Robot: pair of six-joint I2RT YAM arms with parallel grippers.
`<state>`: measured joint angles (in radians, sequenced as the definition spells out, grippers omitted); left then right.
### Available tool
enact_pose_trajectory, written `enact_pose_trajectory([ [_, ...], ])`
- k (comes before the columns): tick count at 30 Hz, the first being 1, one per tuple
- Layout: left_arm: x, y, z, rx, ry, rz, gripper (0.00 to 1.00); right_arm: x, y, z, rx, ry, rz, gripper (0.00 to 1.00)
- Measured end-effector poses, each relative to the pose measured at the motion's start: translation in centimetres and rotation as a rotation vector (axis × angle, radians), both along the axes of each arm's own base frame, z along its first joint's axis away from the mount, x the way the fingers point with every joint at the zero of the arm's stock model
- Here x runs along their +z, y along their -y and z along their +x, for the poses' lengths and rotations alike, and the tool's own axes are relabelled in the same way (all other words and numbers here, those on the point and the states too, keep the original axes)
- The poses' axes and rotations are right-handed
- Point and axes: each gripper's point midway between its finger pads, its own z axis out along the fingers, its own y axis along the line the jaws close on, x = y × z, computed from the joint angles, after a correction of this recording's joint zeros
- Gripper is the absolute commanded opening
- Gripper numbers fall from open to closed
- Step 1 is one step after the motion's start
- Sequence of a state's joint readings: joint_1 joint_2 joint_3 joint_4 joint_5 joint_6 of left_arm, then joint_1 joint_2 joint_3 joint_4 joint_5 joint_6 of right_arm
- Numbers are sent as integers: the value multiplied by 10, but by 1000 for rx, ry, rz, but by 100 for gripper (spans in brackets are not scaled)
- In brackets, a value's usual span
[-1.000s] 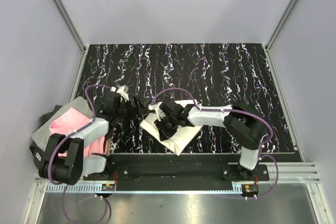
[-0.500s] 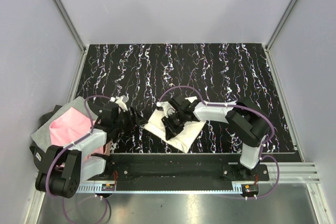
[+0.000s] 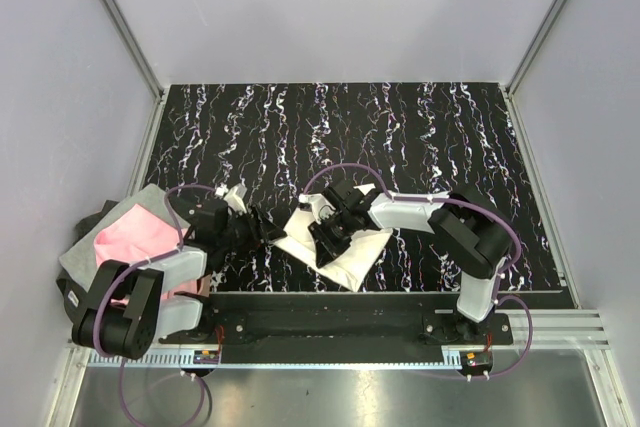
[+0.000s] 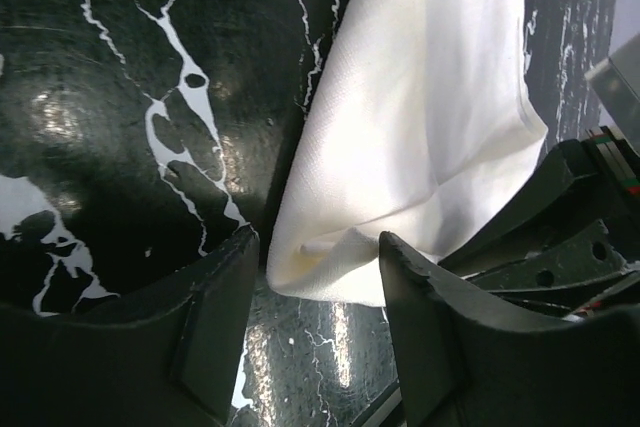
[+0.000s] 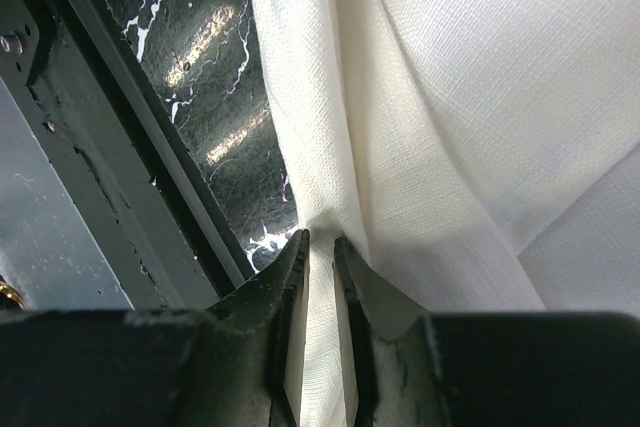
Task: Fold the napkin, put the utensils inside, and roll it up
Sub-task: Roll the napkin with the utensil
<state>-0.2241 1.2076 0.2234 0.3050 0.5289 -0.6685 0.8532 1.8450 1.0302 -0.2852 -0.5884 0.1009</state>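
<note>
Your napkin (image 3: 345, 247) lies on the black, white-veined bench (image 3: 420, 137) in the lower middle of the top view, close to the near edge, and it is bunched where the right gripper meets it. Your right gripper (image 5: 320, 272) is closed on the napkin. In its wrist view the two fingers (image 5: 285, 297) pinch a narrow ridge of cream cloth at the bottom centre. The fabric fans out upward and to the right from that pinch, and a strip of bench shows at the upper left. Your left gripper (image 4: 315, 247) sits just left of the napkin, low over the bench, with its jaws partly apart and nothing clamped. In its wrist view the napkin's rounded lower corner sits in the gap between the two fingers (image 4: 215, 327). A dark sliver of bench separates the cloth from the finger at the lower left. You cannot tell whether the other finger touches the cloth. The right gripper's dark body fills the lower right of that frame, just beside the same corner. At the far left of the top view a pink and grey cloth (image 3: 120, 237) lies beside the bench's left edge, partly under the left arm.
</note>
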Motion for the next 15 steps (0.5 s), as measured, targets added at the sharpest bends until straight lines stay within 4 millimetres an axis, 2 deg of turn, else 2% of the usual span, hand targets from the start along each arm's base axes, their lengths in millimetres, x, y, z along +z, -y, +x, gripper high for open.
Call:
enact_pose_trajectory([
  [2,0,1,-2,-4,4,-9,56,0,0,0,1,-5,0,25],
  [6,-2,2,-3,0,-3,-14,43,0,0,0,0,-10,-2,25],
  [7,-3,2,-4,0,-10,-14,36,0,0,0,0,-10,-2,25],
  [9,-6,2,-5,1,-23,-12,30,0,0,0,0,-11,-3,25],
  [10,-9,2,-6,1,-32,-10,21,0,0,0,0,-11,-3,26],
  [13,-12,2,-7,-2,-44,-8,8,1,0,0,0,-12,-4,35],
  [14,-12,2,-7,-4,-47,-9,0,1,0,0,-1,-14,-5,39],
  [15,-13,2,-8,-9,-53,-6,0,2,-1,0,-1,-16,-6,46],
])
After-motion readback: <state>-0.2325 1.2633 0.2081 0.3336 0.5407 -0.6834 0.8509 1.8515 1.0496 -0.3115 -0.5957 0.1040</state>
